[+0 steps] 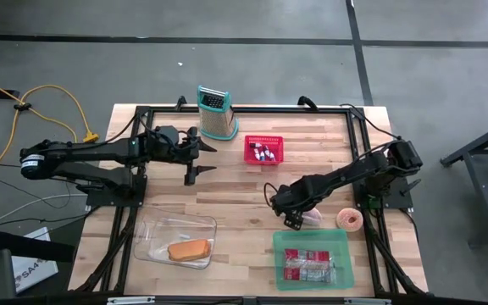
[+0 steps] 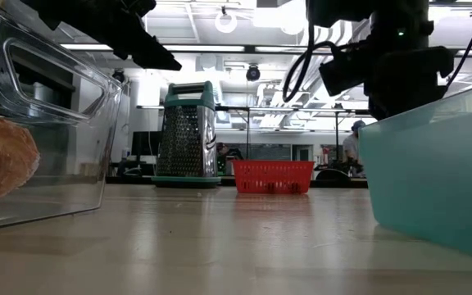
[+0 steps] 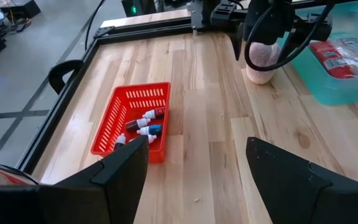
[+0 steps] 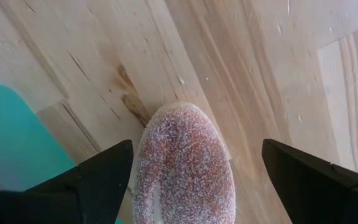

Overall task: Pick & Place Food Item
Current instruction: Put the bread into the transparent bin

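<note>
A pink, sugar-dusted pastry [image 4: 185, 165] lies on the wooden table [image 1: 244, 199] just beyond the teal bin [image 1: 312, 258]; the left wrist view also shows the pastry [image 3: 261, 59]. My right gripper [image 4: 191, 186] points down over it, open, with one finger on either side and a gap to each. In the high view my right gripper [image 1: 293, 218] stands beside the pastry [image 1: 313, 218]. A round donut [image 1: 349, 219] rests on the table to the right of it. My left gripper [image 1: 202, 158] hovers open at the table's left, clear of everything.
The teal bin holds wrapped packets [image 1: 310, 264]. A clear tray [image 1: 176, 239] at the near left holds an orange-brown bread piece [image 1: 190, 249]. A red basket [image 1: 263, 150] of small bottles and a metal grater [image 1: 216, 112] stand at the far side.
</note>
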`<state>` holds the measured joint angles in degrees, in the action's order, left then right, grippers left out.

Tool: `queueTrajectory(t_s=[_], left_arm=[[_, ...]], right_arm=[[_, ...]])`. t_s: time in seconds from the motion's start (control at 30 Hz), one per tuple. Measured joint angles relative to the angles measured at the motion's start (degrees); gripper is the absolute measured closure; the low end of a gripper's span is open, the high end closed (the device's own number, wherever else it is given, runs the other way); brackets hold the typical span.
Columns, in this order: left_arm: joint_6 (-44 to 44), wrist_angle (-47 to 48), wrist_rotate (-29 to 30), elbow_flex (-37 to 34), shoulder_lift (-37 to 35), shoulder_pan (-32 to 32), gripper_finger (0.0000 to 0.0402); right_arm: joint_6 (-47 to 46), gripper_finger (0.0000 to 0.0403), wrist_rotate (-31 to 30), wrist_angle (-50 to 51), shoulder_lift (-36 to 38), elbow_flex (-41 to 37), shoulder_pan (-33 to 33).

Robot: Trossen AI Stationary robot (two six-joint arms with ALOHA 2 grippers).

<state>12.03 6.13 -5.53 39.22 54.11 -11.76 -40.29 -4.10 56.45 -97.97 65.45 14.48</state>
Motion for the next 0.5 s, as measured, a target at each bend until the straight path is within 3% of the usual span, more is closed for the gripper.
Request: queueTrajectory(t_s=[0.5], left_arm=[[0.0, 0.0, 0.0, 0.0, 0.0, 0.0, 0.0140]], right_arm=[[-0.6, 0.0057, 2.8, 0.2, 0.0, 0.0, -0.2]])
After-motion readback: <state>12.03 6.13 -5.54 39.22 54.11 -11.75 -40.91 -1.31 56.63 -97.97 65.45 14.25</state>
